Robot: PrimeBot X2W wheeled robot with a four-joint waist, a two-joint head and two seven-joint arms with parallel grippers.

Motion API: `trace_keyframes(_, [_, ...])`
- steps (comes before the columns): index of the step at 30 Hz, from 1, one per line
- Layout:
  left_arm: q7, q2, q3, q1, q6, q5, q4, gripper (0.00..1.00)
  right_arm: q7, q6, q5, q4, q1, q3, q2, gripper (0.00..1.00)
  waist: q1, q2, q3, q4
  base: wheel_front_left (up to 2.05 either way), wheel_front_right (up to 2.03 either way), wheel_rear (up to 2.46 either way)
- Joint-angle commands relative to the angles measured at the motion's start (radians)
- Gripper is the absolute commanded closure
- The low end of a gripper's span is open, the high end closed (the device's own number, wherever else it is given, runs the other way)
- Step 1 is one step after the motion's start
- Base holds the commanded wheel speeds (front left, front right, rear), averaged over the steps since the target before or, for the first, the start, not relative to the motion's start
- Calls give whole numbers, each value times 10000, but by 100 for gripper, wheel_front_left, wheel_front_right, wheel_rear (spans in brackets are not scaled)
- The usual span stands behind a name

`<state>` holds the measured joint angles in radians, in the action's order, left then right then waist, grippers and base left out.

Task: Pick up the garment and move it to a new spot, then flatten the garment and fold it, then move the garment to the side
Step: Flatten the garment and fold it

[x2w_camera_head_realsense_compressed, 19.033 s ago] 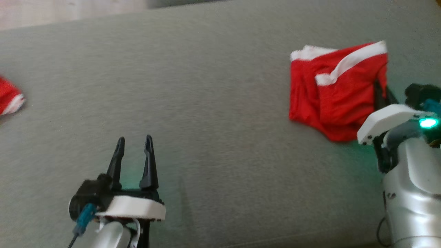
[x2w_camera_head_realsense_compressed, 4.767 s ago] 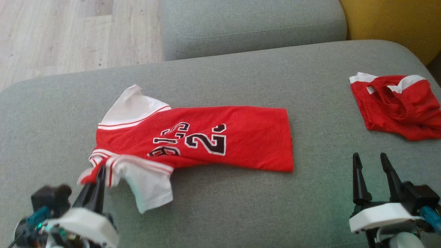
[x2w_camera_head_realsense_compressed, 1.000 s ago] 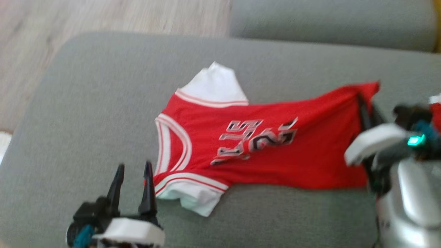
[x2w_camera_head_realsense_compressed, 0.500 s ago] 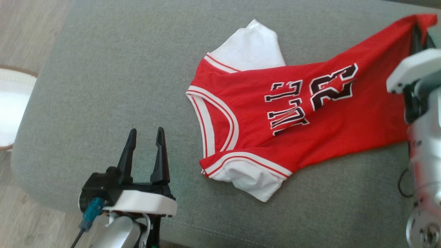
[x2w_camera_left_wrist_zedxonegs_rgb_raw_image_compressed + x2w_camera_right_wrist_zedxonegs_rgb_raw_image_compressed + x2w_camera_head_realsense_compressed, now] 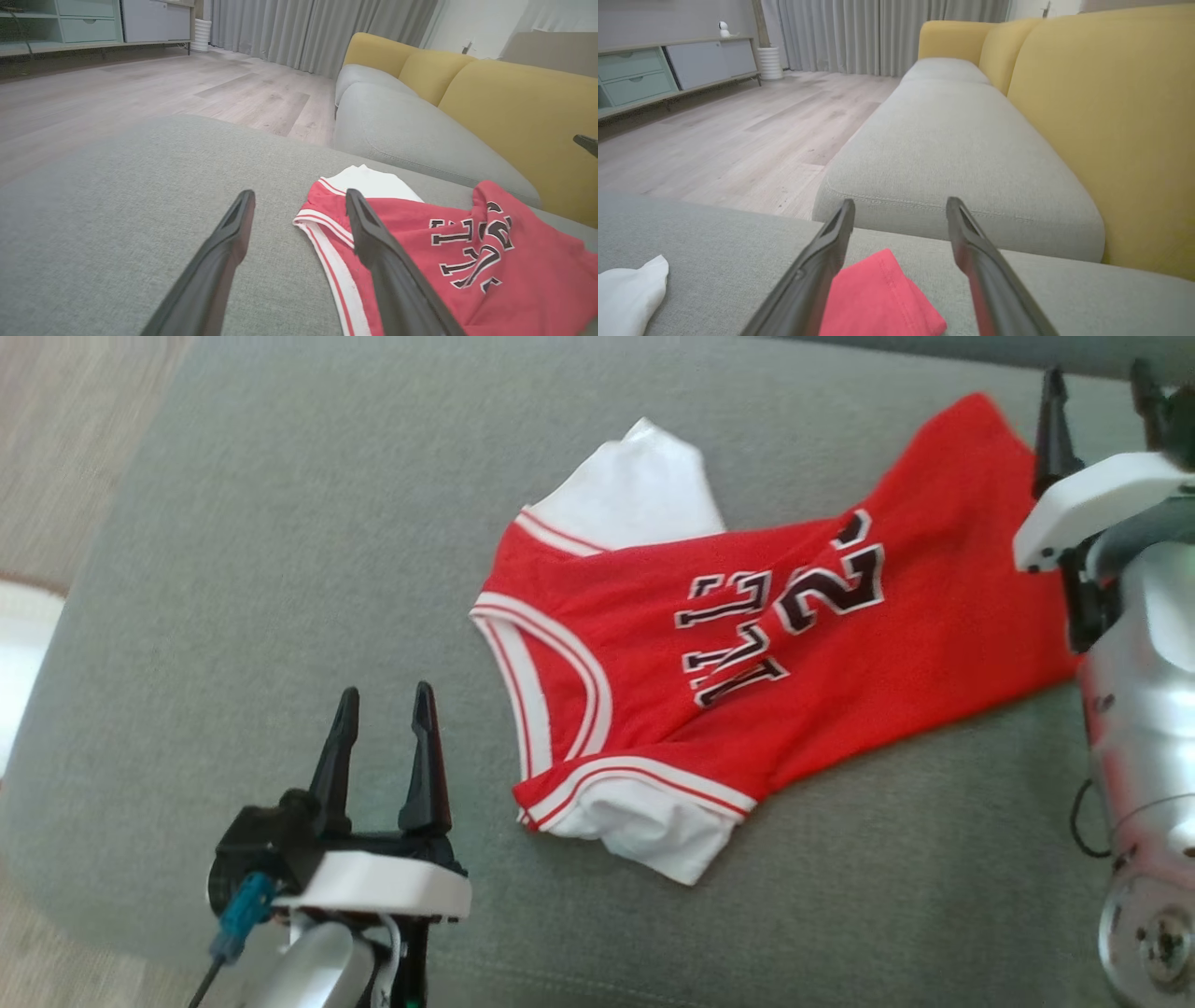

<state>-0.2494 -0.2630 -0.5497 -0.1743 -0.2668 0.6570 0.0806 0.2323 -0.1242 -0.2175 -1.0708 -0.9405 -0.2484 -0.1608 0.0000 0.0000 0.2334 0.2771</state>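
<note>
On the sofa (image 5: pixel 280 523), a rumpled red jersey (image 5: pixel 794 653).

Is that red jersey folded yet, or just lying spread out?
Spread out, not folded: the jersey lies open on the cushion, both white sleeves and lettering showing.
</note>
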Motion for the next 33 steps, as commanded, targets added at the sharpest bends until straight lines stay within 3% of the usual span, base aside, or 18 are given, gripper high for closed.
trace_keyframes(1, [-110, -153, 379, 40, 26, -67, -210, 0, 195, -65, 184, 391, 6, 410, 306, 0, 0, 0, -470, -448, 0, 0, 0])
trace_keyframes(6, [-43, -202, 320, 294, 9, 1, -108, 0, 280, -65, 698, 992, 930, 995, 624, 0, 0, 0, -994, -895, 0, 0, 0])
trace_keyframes(12, [47, -238, 280, 788, -69, 187, 49, 0, 291, -65, 1866, 3447, 3429, 1866, 968, 0, 0, 0, -1784, -1459, 0, 0, 0])
trace_keyframes(22, [590, -248, 114, 1337, 90, 716, 676, 0, -223, -65, 3546, 7332, 7845, 2190, 1101, 0, 0, 0, -2474, -1989, 0, 0, 0])
trace_keyframes(33, [1718, 364, 58, 963, 738, 1954, 2066, 0, -1165, -65, 3991, 9735, 9113, 2645, 1104, 0, 0, 0, -2256, -2553, 0, 0, 0])
